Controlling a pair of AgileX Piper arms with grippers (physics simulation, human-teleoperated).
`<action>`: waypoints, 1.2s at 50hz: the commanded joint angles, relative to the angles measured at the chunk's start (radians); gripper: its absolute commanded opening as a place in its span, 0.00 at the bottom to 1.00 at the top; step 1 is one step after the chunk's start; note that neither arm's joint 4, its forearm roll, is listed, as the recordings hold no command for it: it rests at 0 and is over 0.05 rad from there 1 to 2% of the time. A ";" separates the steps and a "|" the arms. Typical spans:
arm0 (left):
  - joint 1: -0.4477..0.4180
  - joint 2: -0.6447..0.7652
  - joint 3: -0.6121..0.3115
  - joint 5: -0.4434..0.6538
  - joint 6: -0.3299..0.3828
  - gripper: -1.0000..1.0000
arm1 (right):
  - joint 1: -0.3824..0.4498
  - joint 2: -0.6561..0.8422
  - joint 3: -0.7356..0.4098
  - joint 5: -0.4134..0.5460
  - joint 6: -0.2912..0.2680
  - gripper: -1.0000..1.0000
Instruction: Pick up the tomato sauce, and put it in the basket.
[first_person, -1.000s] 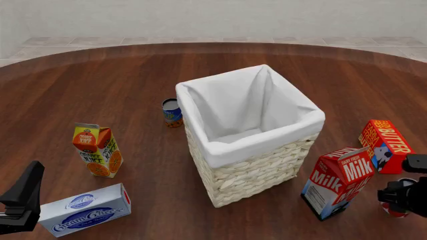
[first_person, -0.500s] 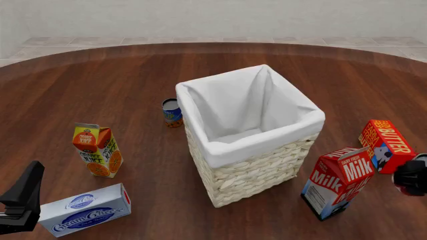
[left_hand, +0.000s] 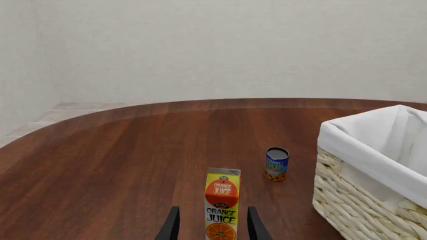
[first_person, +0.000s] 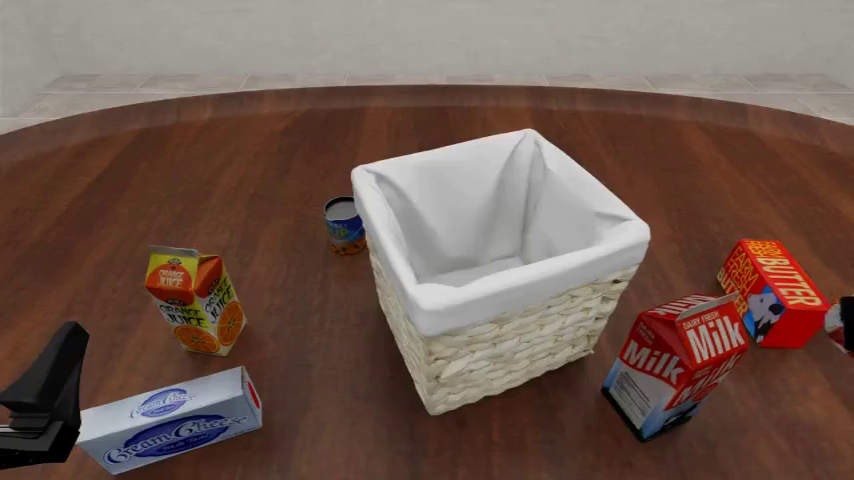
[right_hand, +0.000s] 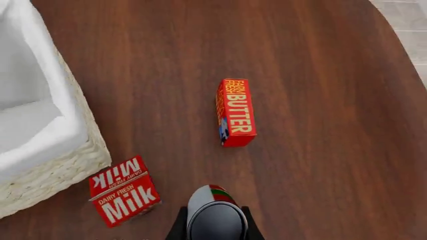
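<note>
Two arms are working at a round brown wooden tabletop (first_person: 240, 170), only the left gripper (first_person: 47, 405) showing clearly in the front view, sitting low at the near left corner beside a cream cheese box (first_person: 170, 420). In the left wrist view its two dark fingers (left_hand: 170, 226) are standing apart with nothing gripped, the orange juice carton (left_hand: 221, 205) standing upright further out between them, not touched. The right gripper (right_hand: 213, 227) is clamping the tomato sauce (right_hand: 213, 217), a small cylindrical can with a smooth silver-grey top and a sliver of red and green label showing at its far edge; dark fingers are pressing on both sides of it. The can is being held up off the tabletop, above the near right area, with the milk carton (right_hand: 124, 190) and the butter box (right_hand: 235, 112) lying below and beyond it. In the front view only a small red and white bit is showing at the right edge, just beside the butter box (first_person: 771, 292); hard to tell more. The basket (first_person: 501, 270), pale woven wicker with white cloth lining folded over the rim, is standing mid-table, well apart from the can. A small blue and orange can (first_person: 344, 224) is standing just behind the basket's left side.
</note>
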 joint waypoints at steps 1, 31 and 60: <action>0.000 0.000 0.000 0.000 -0.001 1.00 | 0.026 -0.047 -0.118 0.102 0.005 0.00; 0.000 0.000 0.000 0.000 0.000 1.00 | 0.157 -0.001 -0.376 0.260 0.027 0.00; 0.000 0.000 0.000 0.000 0.000 1.00 | 0.309 0.101 -0.500 0.257 0.026 0.00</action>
